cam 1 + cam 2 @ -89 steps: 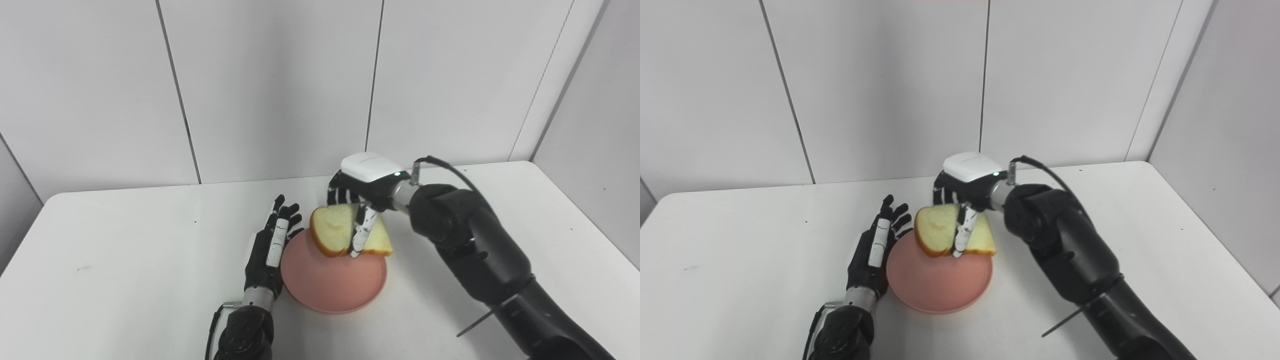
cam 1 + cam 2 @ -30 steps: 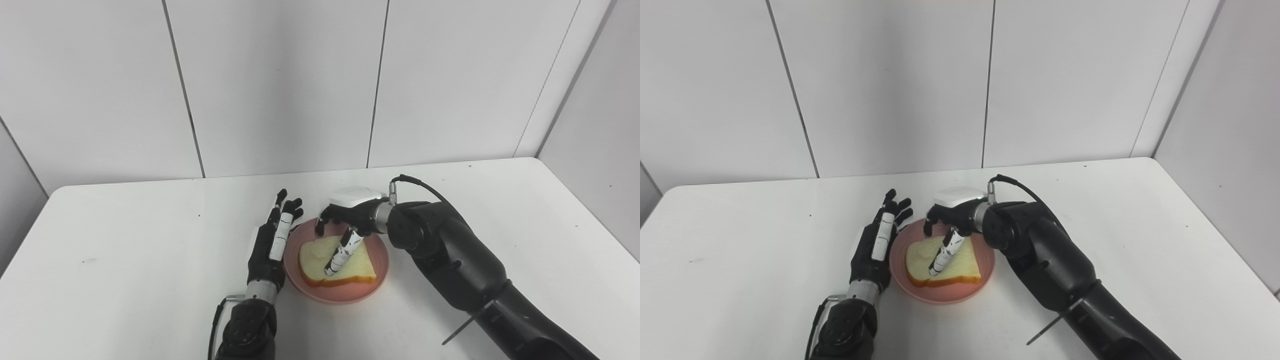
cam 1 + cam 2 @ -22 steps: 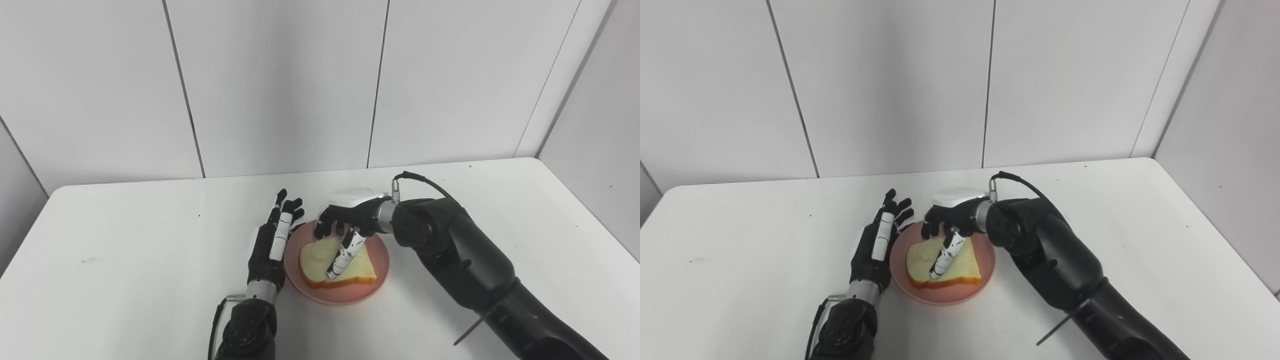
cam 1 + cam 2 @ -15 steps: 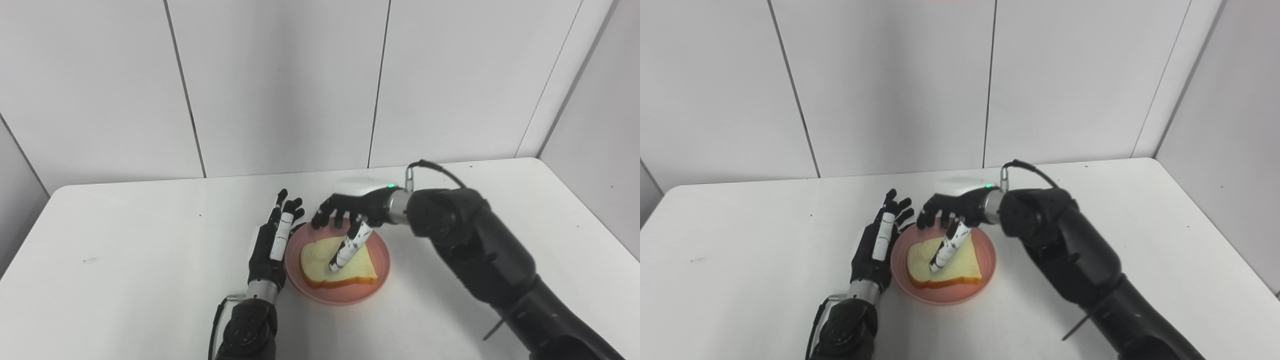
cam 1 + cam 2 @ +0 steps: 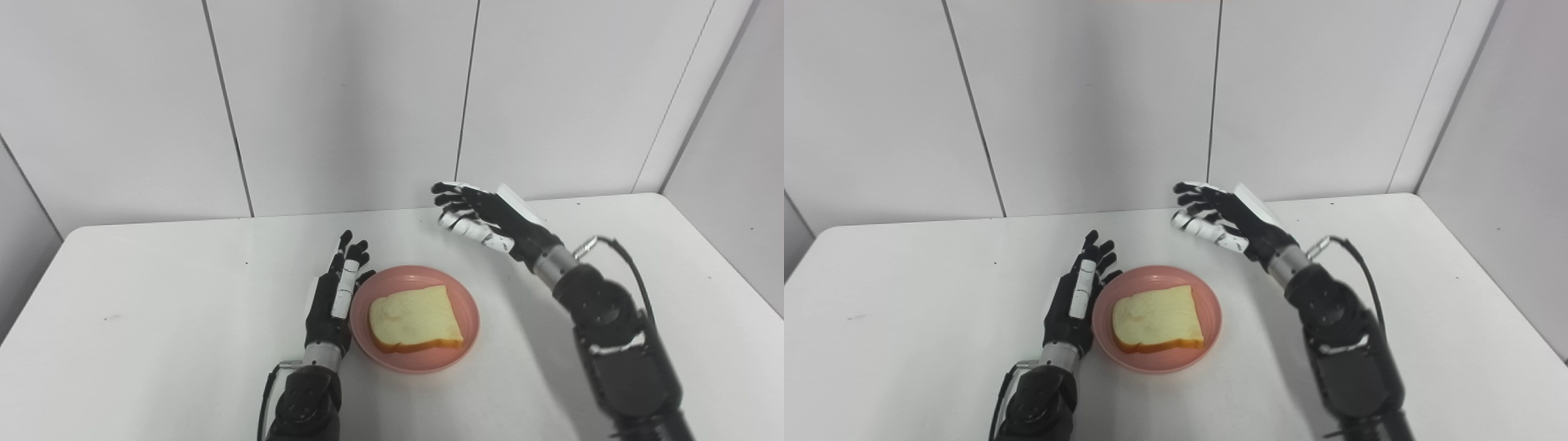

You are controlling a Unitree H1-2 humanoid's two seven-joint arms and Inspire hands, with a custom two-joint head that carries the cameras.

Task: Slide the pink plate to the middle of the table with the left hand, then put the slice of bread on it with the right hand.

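The left hand [image 5: 334, 294] rests with fingers spread and empty against the pink plate [image 5: 467, 331], mid-tabletop. On the plate lies the slice of bread [image 5: 413, 318], likely soft, light, best held by its crust edges. The right hand [image 5: 487, 220] hovers splayed, empty, toward the far edge.

Pink plate [image 5: 465, 306] sits approx mid-table on the white table [image 5: 153, 318], w/ the slice of bread [image 5: 413, 318] lying flat in it, crust edge toward the camera. Left hand [image 5: 334, 300] rests just beside the plate's left rim, fingers straight & pointing away (whether it touches the rim can't be told). Right hand [image 5: 487, 217] is raised above the table, beyond & to the right of the plate, well clear of the bread, fingers spread, holding nothing.
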